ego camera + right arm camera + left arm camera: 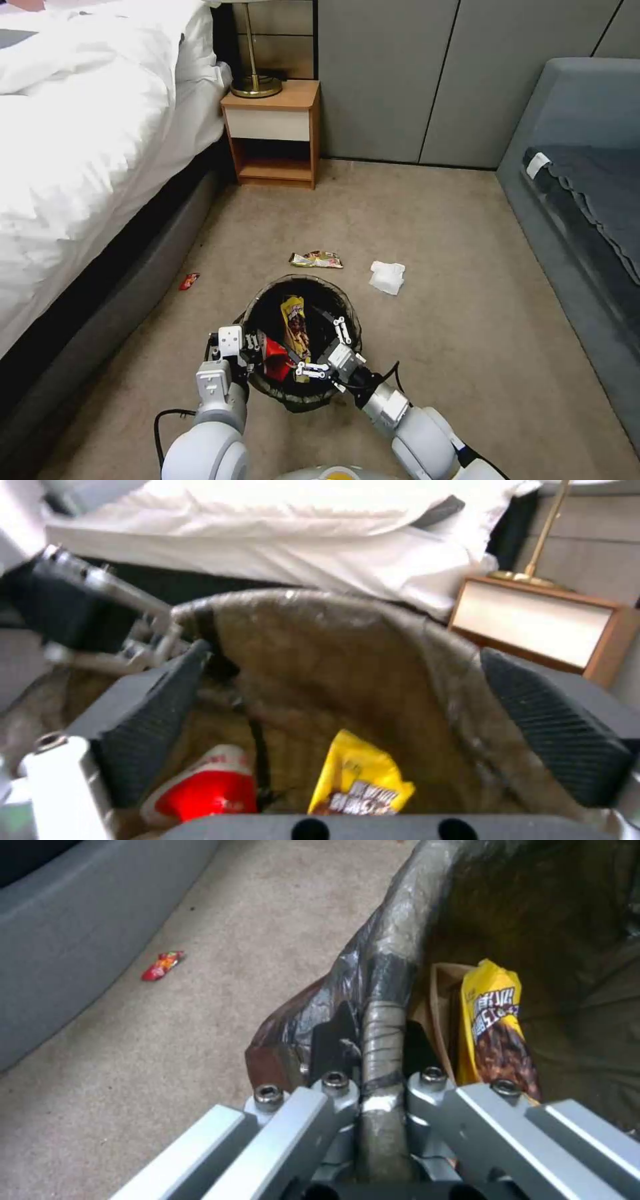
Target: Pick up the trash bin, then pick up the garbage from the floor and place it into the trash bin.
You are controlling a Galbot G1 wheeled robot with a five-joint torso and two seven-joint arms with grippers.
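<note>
Two wrappers sit in my bin (301,393), which is held above the carpet (433,220) between my arms: a yellow wrapper (295,327) upright in the middle and a red wrapper (273,359) against the near-left wall. I have the left gripper (383,1080) clamped on the bin's near-left rim, one finger inside the liner and one outside. My right gripper (330,347) hangs over the bin mouth with its fingers spread apart, holding nothing. Beyond the bin lie a white tissue (388,277), a flat wrapper (316,259), and, nearer the bed (80,133), a small red wrapper (189,281).
</note>
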